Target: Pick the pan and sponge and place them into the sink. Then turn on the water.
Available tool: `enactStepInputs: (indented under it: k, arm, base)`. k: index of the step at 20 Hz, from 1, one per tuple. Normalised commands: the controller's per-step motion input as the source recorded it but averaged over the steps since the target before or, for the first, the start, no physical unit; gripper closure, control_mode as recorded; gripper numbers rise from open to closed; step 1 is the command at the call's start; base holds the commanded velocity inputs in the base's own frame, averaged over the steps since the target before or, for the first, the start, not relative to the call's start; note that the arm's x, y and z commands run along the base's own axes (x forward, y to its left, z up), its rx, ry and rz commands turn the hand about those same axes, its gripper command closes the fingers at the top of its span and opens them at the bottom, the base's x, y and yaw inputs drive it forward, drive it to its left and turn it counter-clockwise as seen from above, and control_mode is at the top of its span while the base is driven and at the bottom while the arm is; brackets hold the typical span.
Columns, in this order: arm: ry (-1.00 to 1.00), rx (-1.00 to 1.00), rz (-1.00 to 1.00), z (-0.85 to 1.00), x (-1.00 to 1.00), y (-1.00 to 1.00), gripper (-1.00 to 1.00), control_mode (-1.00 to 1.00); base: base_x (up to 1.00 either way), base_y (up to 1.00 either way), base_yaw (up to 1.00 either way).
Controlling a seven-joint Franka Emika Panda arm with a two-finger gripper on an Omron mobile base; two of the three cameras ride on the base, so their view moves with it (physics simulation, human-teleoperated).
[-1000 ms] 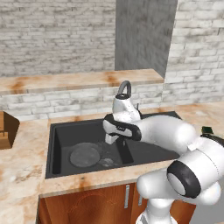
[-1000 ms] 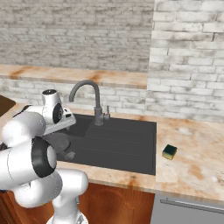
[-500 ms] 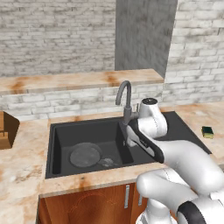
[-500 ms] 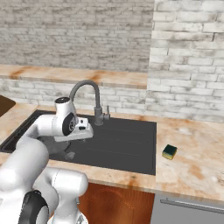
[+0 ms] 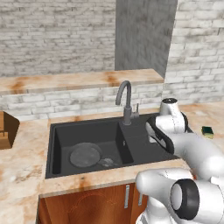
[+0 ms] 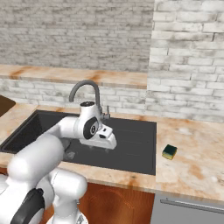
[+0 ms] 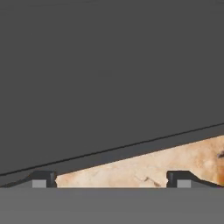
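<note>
While the pan (image 5: 85, 155) lies flat on the floor of the sink's basin, at lower left of centre in the left base view, its thin handle reaches right toward the round drain (image 5: 106, 162) beside it. The sponge (image 6: 169, 152) sits on the marbled countertop (image 6: 192, 168) right of the sink (image 6: 135, 151), at centre right of the right base view, well apart from the pan; in the left base view it shows at the right edge, past the arm. The matte black sink fills the middle of both base views, with one basin on the left and a flat draining board on the right. The dark grey gooseneck faucet (image 5: 125, 99) stands behind where the two meet, its spout arching left, with a small lever (image 5: 136, 109) just beside its base on the right. The gripper (image 7: 111, 178) hangs over the draining board, near its front rim. In the hand view its two fingertips (image 7: 43, 179) rise far apart at the bottom, spread wide with nothing between them, and beyond them lie the dark sink surface and a wedge of countertop at lower right. A wooden object (image 5: 6, 129) rests on the counter at the left edge of the left base view. Grey brick wall (image 5: 52, 39) and a raised ledge (image 5: 74, 82) run behind the sink.
</note>
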Motion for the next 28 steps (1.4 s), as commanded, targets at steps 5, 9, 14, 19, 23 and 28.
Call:
enactStepInputs:
  k: [5,9,14,19,23,28]
  arm:
    - [0.15,0.00,-0.36,0.20,0.34,-1.00,-1.00,-1.00]
    - [0.09,0.01,-0.23,0.13,0.22,-1.00,-1.00,-1.00]
    - [0.01,0.10,-0.12,0.13,0.06,-1.00,-1.00,-1.00]
    - [0.00,0.07,-0.01,-0.03,0.07,-1.00,-1.00,-1.00]
    - [-0.02,0.00,0.00,-0.03,0.06,-0.83,-1.00,-1.00]
    - [-0.07,0.00,0.03,-0.13,0.15,-0.57,-1.00,-1.00]
  base:
    - [0.00,0.00,0.00]
    - [0.00,0.00,0.00]
    - [0.00,0.00,0.00]
    - [0.00,0.00,0.00]
    - [0.00,0.00,0.00]
    - [0.00,0.00,0.00]
